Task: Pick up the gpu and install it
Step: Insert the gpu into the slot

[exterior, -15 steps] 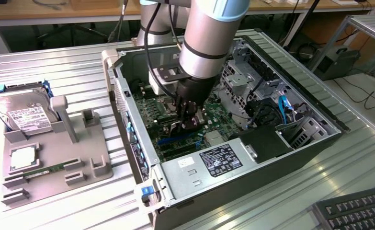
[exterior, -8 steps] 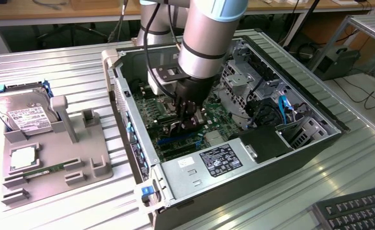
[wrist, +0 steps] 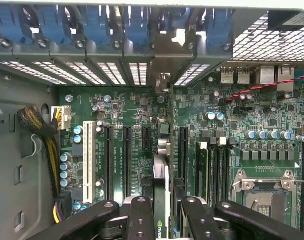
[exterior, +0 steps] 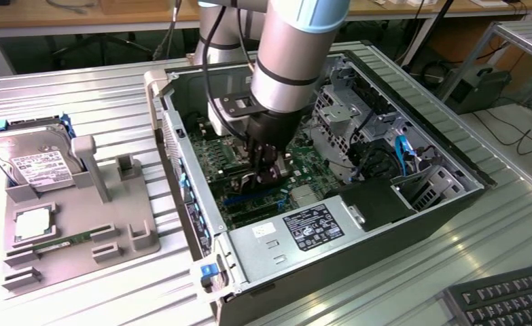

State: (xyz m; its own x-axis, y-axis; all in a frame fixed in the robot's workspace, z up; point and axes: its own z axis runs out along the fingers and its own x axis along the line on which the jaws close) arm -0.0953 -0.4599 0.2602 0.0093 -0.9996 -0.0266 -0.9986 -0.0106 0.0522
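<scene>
The black two-fingered tool (wrist: pixel 164 212) grasps the thin, edge-on gpu (wrist: pixel 160 165) card over the green motherboard (wrist: pixel 241 115) inside the open grey computer case (exterior: pixel 357 224); slight tilt risks missing the slot and jamming

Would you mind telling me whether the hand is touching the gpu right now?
Touching. In the wrist view the hand has its fingers pressed against both faces of the gpu, which stands on edge over the motherboard slots.

A robotics lab or workshop — a robot arm (exterior: pixel 289 61) over an open computer case (exterior: pixel 338 224) on a ribbed metal bench (exterior: pixel 94 102), wooden desks (exterior: pixel 66 17) and loose cables (exterior: pixel 528 136) around.
</scene>
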